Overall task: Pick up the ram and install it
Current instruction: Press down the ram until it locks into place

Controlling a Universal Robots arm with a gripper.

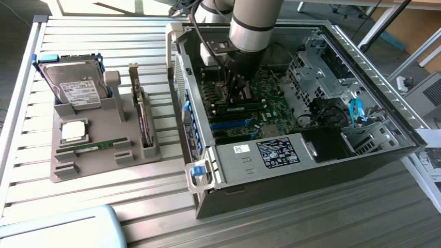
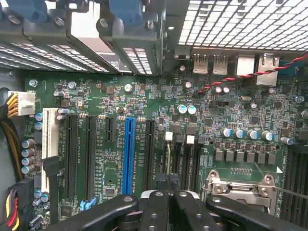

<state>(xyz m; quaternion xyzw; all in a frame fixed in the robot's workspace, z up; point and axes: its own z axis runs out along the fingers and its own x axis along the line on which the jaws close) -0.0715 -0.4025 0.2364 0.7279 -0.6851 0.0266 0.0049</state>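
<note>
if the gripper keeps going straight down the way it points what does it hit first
Most likely the ram standing edge-up in its slot on the motherboard, just beyond the shut gripper. How much gap remains, or whether they already touch, is unclear.

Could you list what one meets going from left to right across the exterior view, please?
Hard drive in the grey holder → upright expansion card → blue latch on the open computer case → gripper over the motherboard → blue cable.
</note>
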